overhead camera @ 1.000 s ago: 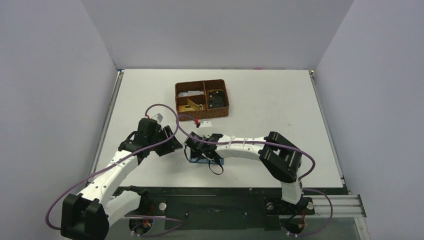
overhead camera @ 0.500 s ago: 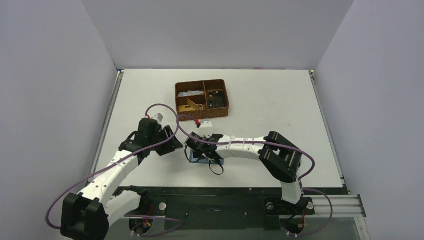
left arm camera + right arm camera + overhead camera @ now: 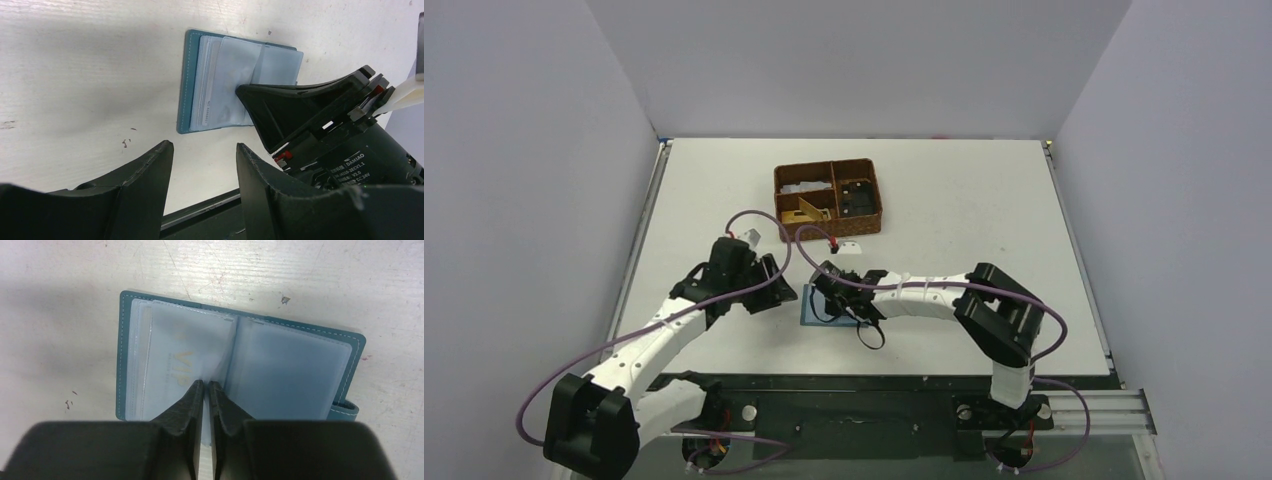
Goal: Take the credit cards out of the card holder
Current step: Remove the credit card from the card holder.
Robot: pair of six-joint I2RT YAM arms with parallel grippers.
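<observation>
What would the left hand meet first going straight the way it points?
Likely the near edge of the card holder, open on the table; depth is unclear. The right hand, shut on a sleeve there, sits beside that line.

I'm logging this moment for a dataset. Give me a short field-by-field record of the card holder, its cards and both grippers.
card holder: teal, lying open and flat on the table, clear sleeves facing up
card: VIP lettering, inside a sleeve, not pulled out
right gripper: jaws almost together at the fold between the sleeves; unclear whether a sleeve is pinched
left gripper: open, empty, beside the card holder, not touching it
basket: brown, compartmented, farther back on the table
</observation>
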